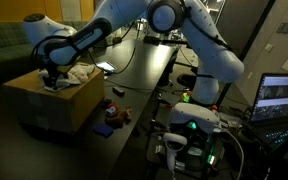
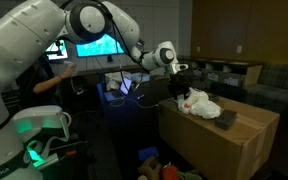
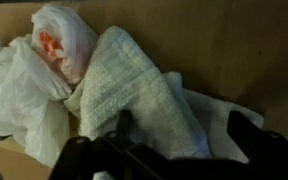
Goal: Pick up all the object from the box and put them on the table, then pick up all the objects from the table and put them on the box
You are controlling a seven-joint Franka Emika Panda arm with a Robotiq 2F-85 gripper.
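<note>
The tan box [image 1: 54, 105] [image 2: 229, 150] carries a heap of cloths [image 1: 79, 72] [image 2: 199, 103] on its top. A dark blocky item [image 2: 227, 118] lies beside the heap. My gripper [image 1: 54, 82] [image 2: 181, 92] hangs just over the cloths, at the box's edge. In the wrist view the gripper [image 3: 184, 125] is open, its dark fingers [image 3: 124, 125] straddling a white towelling cloth [image 3: 134, 85] and a pale-blue cloth [image 3: 212, 112]. A thin white wrap with something red [image 3: 49, 42] inside lies to the upper left. The black table [image 1: 144, 60] runs behind the box.
Small red and brown things [image 1: 112, 112] lie low beside the box. Lit monitors [image 1: 284, 98] [image 2: 99, 48] stand near the robot base and at the table. Cables and clutter cover the table's far end. A dark sofa [image 2: 274, 80] stands behind the box.
</note>
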